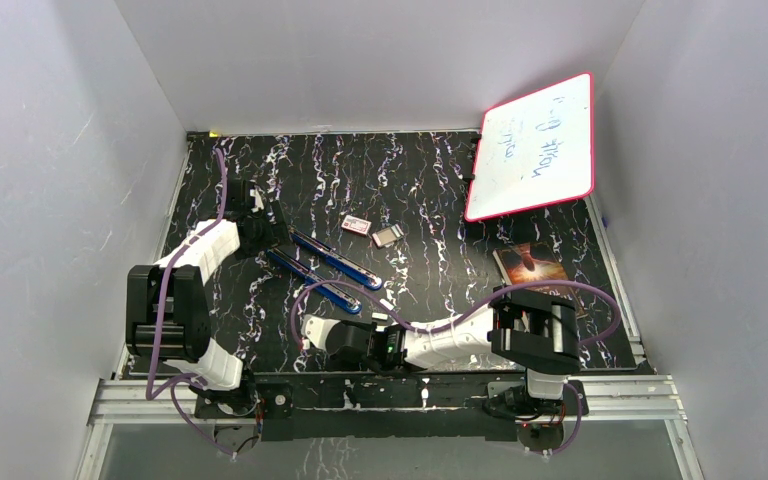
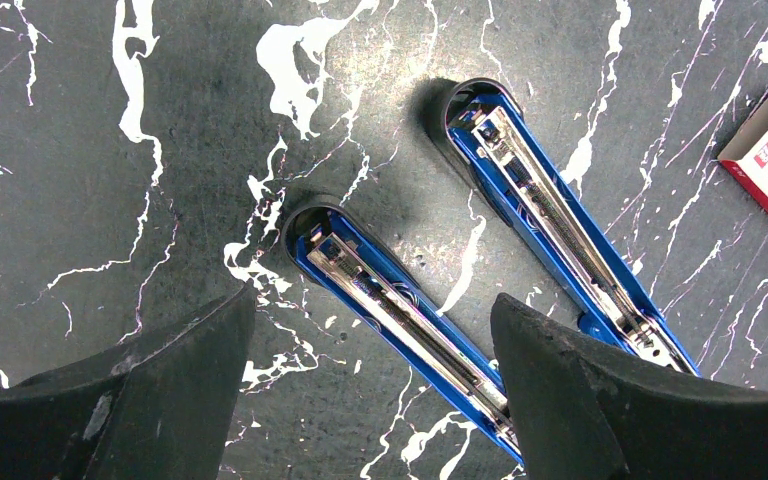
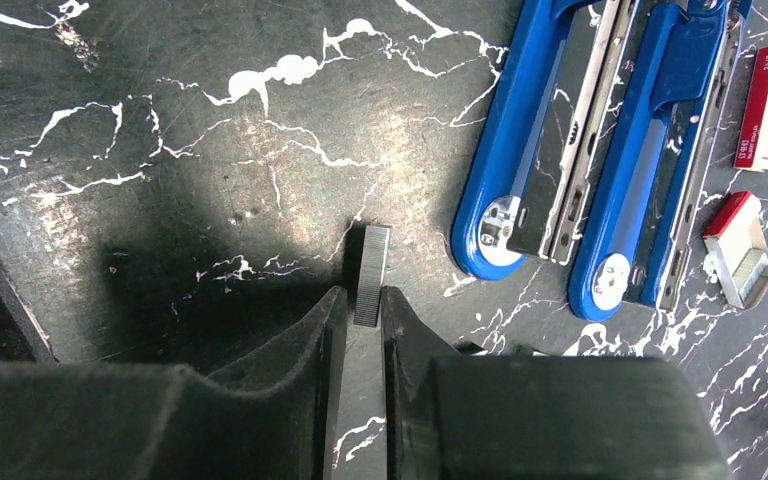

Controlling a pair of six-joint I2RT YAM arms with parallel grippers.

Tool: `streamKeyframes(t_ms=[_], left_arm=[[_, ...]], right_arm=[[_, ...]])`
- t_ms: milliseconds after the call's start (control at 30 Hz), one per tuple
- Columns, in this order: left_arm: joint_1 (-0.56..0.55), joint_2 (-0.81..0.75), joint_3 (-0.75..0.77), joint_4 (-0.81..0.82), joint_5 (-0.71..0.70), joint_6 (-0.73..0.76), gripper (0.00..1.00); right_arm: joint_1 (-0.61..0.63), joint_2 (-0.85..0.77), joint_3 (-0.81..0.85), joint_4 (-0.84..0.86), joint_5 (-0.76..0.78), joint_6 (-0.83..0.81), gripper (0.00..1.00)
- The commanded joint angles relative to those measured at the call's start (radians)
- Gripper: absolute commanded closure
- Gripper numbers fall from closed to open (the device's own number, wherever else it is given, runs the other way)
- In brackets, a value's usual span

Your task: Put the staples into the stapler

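Two blue staplers lie opened flat on the black marbled table, side by side with the metal channels facing up. My left gripper (image 2: 372, 295) hangs open over the nearer stapler's end; nothing is between its fingers. A short grey strip of staples (image 3: 371, 270) lies on the table left of the staplers. My right gripper (image 3: 363, 292) straddles the strip's near end, jaws a little apart, with a thin gap beside the strip. In the top view the right gripper (image 1: 310, 330) is low near the front edge.
A small red-and-white box (image 1: 357, 225) and an open box tray (image 1: 388, 237) lie right of the staplers. A red-framed whiteboard (image 1: 535, 148) leans at the back right, with a brown book (image 1: 535, 268) below it. White walls enclose the table.
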Motion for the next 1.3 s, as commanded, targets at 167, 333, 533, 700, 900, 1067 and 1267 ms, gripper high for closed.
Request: streamKeyframes(t_ms=[167,333,533,700,900,1067,1267], left_arm=[[0.007,-0.010,0.024,-0.023,0.006,0.010,0.14],[0.007,-0.012,0.024,-0.023,0.006,0.010,0.14],[0.007,-0.015,0.023,-0.025,0.006,0.010,0.14],[0.007,-0.016,0.023,-0.025,0.008,0.009,0.14],[0.007,-0.018,0.023,-0.025,0.008,0.012,0.14],[0.007,-0.018,0.023,-0.025,0.009,0.012,0.14],[0.006,-0.018,0.023,-0.025,0.009,0.012,0.14]], right_arm=[[0.013,0.004,-0.006,0.038,0.007,0.019,0.71],[0.017,0.004,-0.002,0.035,0.013,0.016,0.70],[0.024,0.008,0.003,0.035,0.016,0.012,0.69],[0.035,0.017,0.009,0.030,0.026,0.003,0.68],[0.050,0.023,0.015,0.027,0.027,-0.001,0.67],[0.052,-0.012,0.018,0.035,0.042,0.002,0.65],[0.043,-0.130,0.011,0.059,0.004,0.023,0.59]])
